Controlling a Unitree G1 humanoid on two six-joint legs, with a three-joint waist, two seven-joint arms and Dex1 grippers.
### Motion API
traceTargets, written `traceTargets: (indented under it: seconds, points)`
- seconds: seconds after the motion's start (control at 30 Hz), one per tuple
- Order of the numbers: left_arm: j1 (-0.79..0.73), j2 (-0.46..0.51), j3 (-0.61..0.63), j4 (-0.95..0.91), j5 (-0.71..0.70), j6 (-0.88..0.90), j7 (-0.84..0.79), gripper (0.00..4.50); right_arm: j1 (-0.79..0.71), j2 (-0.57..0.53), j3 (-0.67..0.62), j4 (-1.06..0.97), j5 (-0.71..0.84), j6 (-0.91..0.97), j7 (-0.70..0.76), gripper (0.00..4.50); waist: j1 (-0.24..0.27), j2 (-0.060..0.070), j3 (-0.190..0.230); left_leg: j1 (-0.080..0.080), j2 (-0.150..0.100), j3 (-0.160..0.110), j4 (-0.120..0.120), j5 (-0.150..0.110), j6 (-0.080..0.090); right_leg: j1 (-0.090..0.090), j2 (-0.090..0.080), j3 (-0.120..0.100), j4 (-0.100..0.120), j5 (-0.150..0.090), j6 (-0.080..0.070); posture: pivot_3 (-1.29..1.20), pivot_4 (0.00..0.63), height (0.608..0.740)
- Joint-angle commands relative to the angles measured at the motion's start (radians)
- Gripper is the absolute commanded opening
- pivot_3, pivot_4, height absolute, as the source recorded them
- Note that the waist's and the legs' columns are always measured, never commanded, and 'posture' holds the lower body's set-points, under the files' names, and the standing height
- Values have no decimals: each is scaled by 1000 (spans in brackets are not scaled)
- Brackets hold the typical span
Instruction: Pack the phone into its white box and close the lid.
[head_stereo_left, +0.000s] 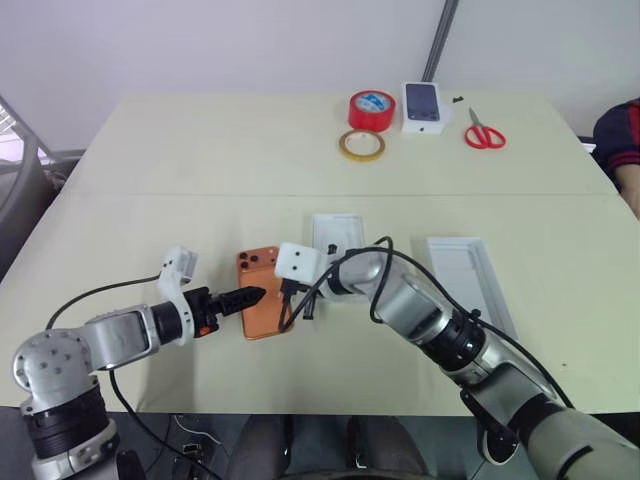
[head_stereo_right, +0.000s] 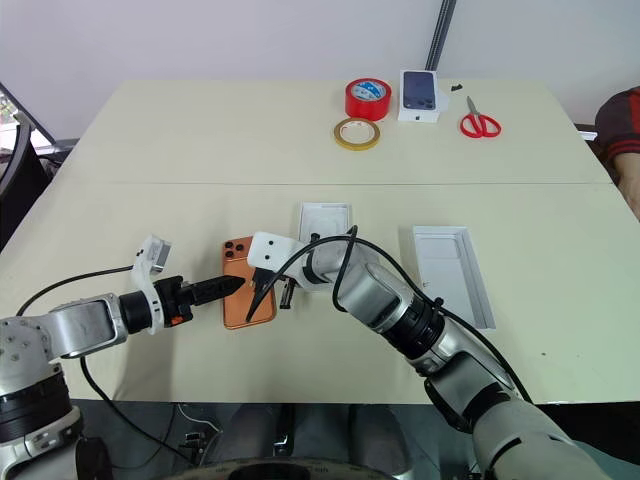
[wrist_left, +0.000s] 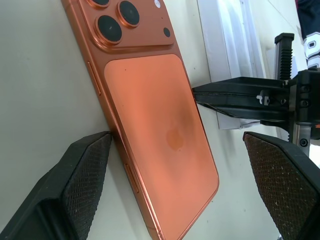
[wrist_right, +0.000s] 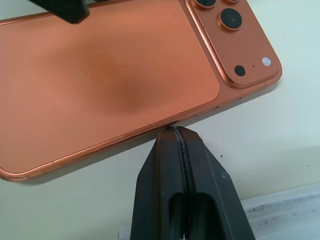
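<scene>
The phone (wrist_left: 160, 130) lies camera-side up on the table (head_stereo_left: 200, 180), the left gripper (wrist_left: 175, 195) spread wide across it, the right gripper (wrist_right: 181, 150) pinched closed, empty, tips against its opposite long edge.

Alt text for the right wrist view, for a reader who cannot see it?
The right gripper, fingers shut together, has its tips at the long edge of the orange phone, which lies back up on the pale table. A fingertip of the left gripper hangs over the phone's far edge.
</scene>
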Motion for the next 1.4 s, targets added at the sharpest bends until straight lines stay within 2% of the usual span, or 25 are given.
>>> traceTargets:
  seconds: [0.03, 0.33, 0.57, 0.77, 0.9, 1.0, 1.13, 1.4]
  points:
    - [-4, 11, -85, -37, -4, -4, -10, 4408, -2, 39, 22, -29, 26, -12, 18, 0, -1, 0, 0, 0, 0, 0, 0, 0, 0, 0, 0, 0, 0, 0, 0, 0, 150, 740]
    - [-26, 112, -151, -53, 161, -81, 9, 4408, -6, 36, 22, -25, 23, -17, 22, 0, -7, 0, 0, 0, 0, 0, -2, 3, -6, -1, 1, 0, 0, 0, 0, 0, 150, 740]
    - [-24, 112, -186, -85, 197, -74, 13, 4408, -10, 39, 25, -19, 19, -24, 29, 0, -9, 0, 0, 0, 1, 0, -4, 3, -6, -2, 1, 0, 0, 0, 0, 0, 150, 740]
    - [-47, -23, -124, -56, 43, -3, 45, 4408, -11, 43, 29, -18, 16, -30, 34, 0, -7, 0, 0, 1, 1, 0, -4, 2, -4, -1, 1, 0, 0, 0, 0, 0, 150, 740]
    - [-66, -88, -69, 13, -111, -35, 145, 4408, -7, 44, 27, -20, 14, -25, 36, 0, -2, -1, 0, 0, 1, 0, -3, 1, -2, -1, 1, 0, 0, 0, 0, 0, 150, 740]
    - [-59, -67, -93, 40, -226, -77, 222, 4408, -6, 45, 26, -23, 14, -21, 36, 0, -5, -4, 2, -1, 1, 0, -2, 1, -2, -2, 1, 0, 0, 0, 0, 0, 150, 740]
    - [-30, 13, -170, 47, -358, -153, 301, 4408, -4, 44, 26, -25, 13, -19, 36, 0, -9, -4, 2, -2, 1, 0, -3, 4, -6, -4, 1, 0, 0, 0, 0, 0, 150, 740]
    - [-6, 153, -233, 78, -393, -291, 355, 4408, -3, 44, 26, -24, 14, -17, 36, 0, -9, -4, 2, -2, 1, 0, -3, 4, -7, -4, 1, 0, 0, 0, 0, 0, 150, 740]
